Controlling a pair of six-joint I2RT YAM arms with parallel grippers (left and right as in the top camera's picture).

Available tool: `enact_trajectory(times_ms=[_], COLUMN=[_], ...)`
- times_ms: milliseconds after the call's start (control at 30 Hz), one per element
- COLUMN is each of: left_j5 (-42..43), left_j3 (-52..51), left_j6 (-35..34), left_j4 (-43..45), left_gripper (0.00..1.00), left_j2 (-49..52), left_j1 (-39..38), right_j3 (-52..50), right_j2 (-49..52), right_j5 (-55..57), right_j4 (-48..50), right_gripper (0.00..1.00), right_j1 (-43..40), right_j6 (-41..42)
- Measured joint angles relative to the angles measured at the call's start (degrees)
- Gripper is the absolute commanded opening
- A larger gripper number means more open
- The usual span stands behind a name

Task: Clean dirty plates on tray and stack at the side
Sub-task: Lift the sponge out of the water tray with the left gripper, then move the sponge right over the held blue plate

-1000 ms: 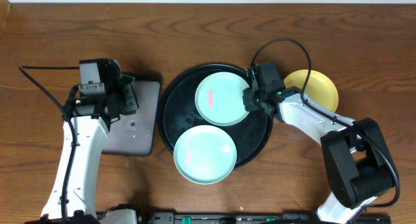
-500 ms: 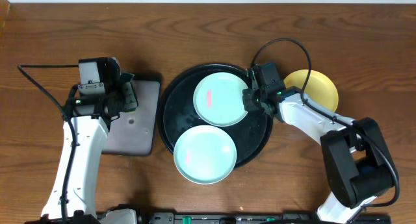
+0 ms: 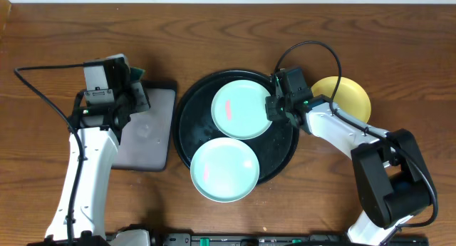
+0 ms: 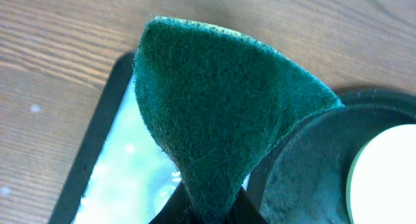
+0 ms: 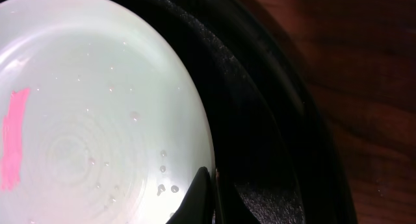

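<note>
A brown wooden desk (image 3: 214, 32) carries everything. The tray (image 3: 283, 152), round and black with a raised rim, sits at its middle. Just left of it lies a smaller rectangular tray (image 3: 146, 142) with a wet, shiny floor. Two of the plates rest on the round tray. The far mint plate (image 3: 242, 109) lies inside it and bears a pink smear (image 3: 229, 108). The near mint plate (image 3: 224, 169) overhangs the near rim and shows a fainter smear. The yellow plate (image 3: 349, 96) sits on the desk right of the tray, partly hidden by the right arm. A dark green sponge (image 4: 214, 113), bent into a peak, is pinched in the left hand (image 3: 122, 96) over the far end of the rectangular tray. The right hand (image 3: 274, 109) is pressed together on the right rim of the far mint plate.
</note>
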Motion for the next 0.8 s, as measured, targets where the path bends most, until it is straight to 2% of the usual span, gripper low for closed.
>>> enact_trajectory(times_ms=[200, 467, 800], left_j5=[-3.8, -5.1, -5.2], left_j3=[0.3, 7.9, 11.2], left_j6=[0.0, 0.0, -0.7], left_j4=[0.9, -4.8, -11.0], left_gripper=[0.07, 0.07, 0.07], left_j2=[0.0, 0.2, 1.7], left_j1=[0.0, -1.3, -8.3], right_j3=[0.0, 0.0, 0.0], right_j2=[0.0, 0.0, 0.1], right_j5=[0.0, -0.1, -1.4], right_j4=[0.5, 0.6, 0.7], right_gripper=[0.01, 0.01, 0.01], right_j1=[0.0, 0.0, 0.0], right_j6=[0.0, 0.0, 0.6])
